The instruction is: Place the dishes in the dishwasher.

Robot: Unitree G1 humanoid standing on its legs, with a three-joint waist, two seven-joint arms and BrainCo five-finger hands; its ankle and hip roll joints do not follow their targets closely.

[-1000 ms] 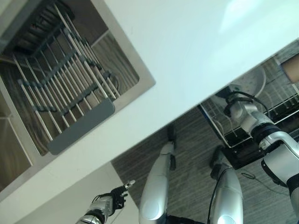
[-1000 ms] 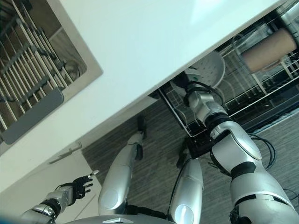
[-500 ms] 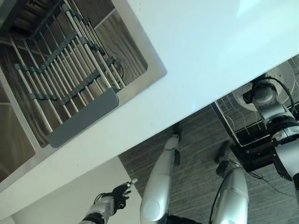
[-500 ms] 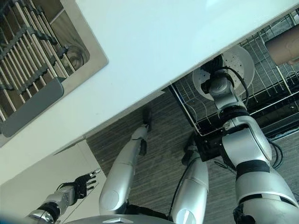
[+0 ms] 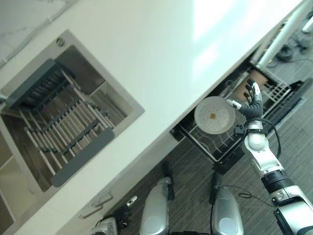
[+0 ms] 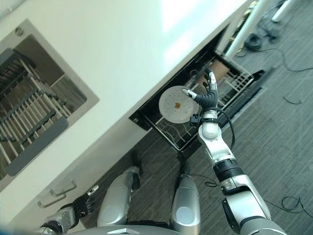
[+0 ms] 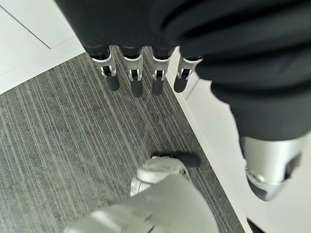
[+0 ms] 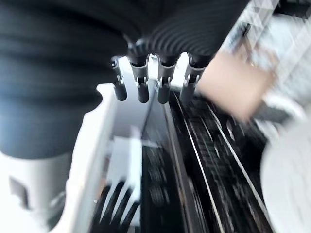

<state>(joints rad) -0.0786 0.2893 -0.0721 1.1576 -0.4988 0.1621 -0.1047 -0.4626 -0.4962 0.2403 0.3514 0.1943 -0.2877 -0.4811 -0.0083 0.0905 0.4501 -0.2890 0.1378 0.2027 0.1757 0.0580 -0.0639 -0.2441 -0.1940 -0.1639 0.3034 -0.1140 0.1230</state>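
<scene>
A white plate [image 5: 213, 115] with a small brown spot lies in the pulled-out dishwasher rack [image 5: 211, 145] below the counter edge. My right hand [image 5: 252, 104] is just beside it, open, with fingers straight and spread and the thumb reaching toward the plate's rim; I cannot tell if it touches. The right wrist view shows the straight fingers [image 8: 163, 90] over the rack wires, the plate [image 8: 291, 179] to one side. My left hand [image 6: 80, 207] hangs low by the cabinet front, open, its fingers [image 7: 133, 77] straight above the floor.
A brown cup-like thing [image 6: 222, 68] lies further back in the rack. The white countertop [image 5: 161, 58] overhangs the dishwasher. A steel sink [image 5: 124, 100] holds a grey dish-drying rack [image 5: 68, 129]. Cabinet drawers with handles [image 5: 100, 200] sit beneath the sink.
The camera has swung, shifting the whole picture. My right hand, earlier close against the plate in the rack, now stands open beside it, fingers spread. The left hand stays low.
</scene>
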